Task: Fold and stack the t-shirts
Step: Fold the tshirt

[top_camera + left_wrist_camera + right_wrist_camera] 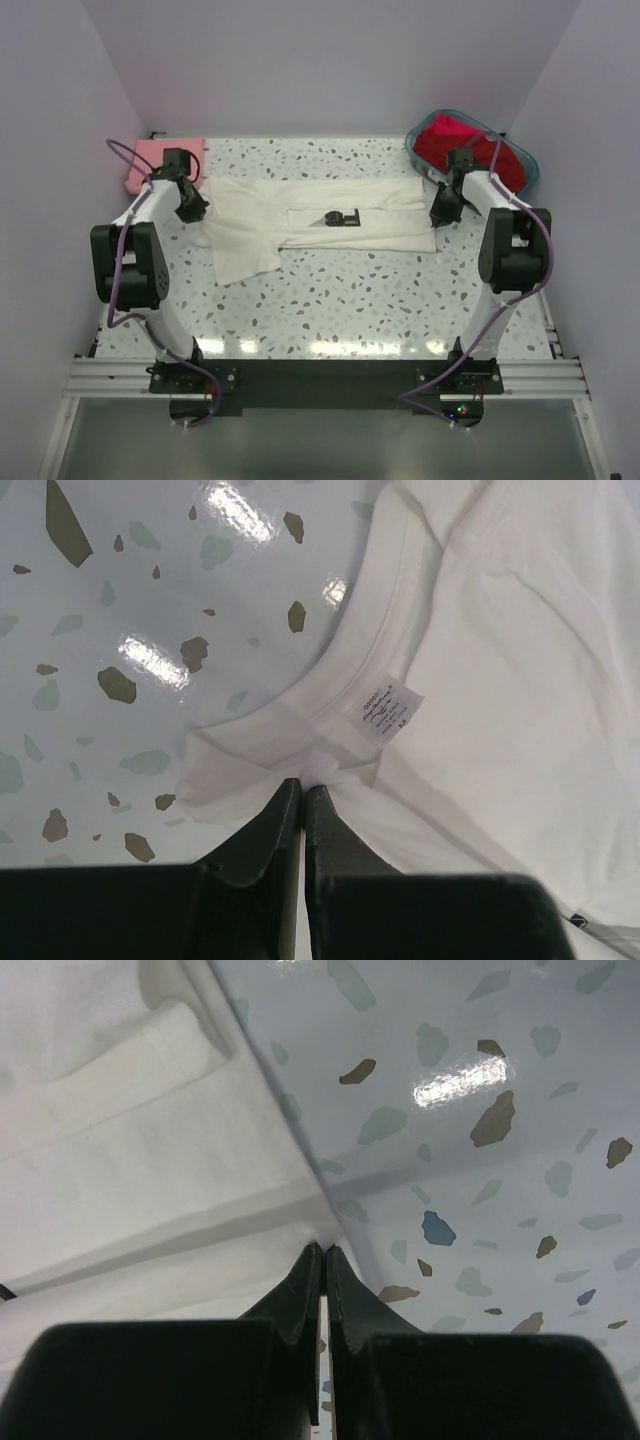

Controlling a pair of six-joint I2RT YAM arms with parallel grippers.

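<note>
White cloth: one large white t-shirt (320, 222), spread sideways across the far half of the table (350, 300). Collar end to the left, hem end to the right. The body is folded into a long band, and a loose flap falls toward the near left. The black graphic (340, 217) faces up near the middle of the band.

Collar (370, 620): ribbed, lying flat on the table, with a small printed label (390, 712) just inside it; the text is too small to read.

Left tool (303, 785): clenched on a small bunch of the white t-shirt just beside the collar. Cloth puckers between the two dark fingertips. In the overhead view it sits at the shirt's left end (192, 208).

Right tool (323, 1250): jaws pressed together, tips meeting right at the shirt's hem (200, 1225), where the cloth ends and the bare table begins. Whether cloth is caught between them cannot be told. Overhead, it sits at the shirt's right end (440, 212).

Pink t-shirt (165, 160): folded, far left corner of the table, behind the left arm, apart from the white one.

Red t-shirts (450, 140): heaped inside a teal basket (530, 165) at the far right corner.

Table: pale terrazzo with grey, brown and teal flecks, glossy.
</note>
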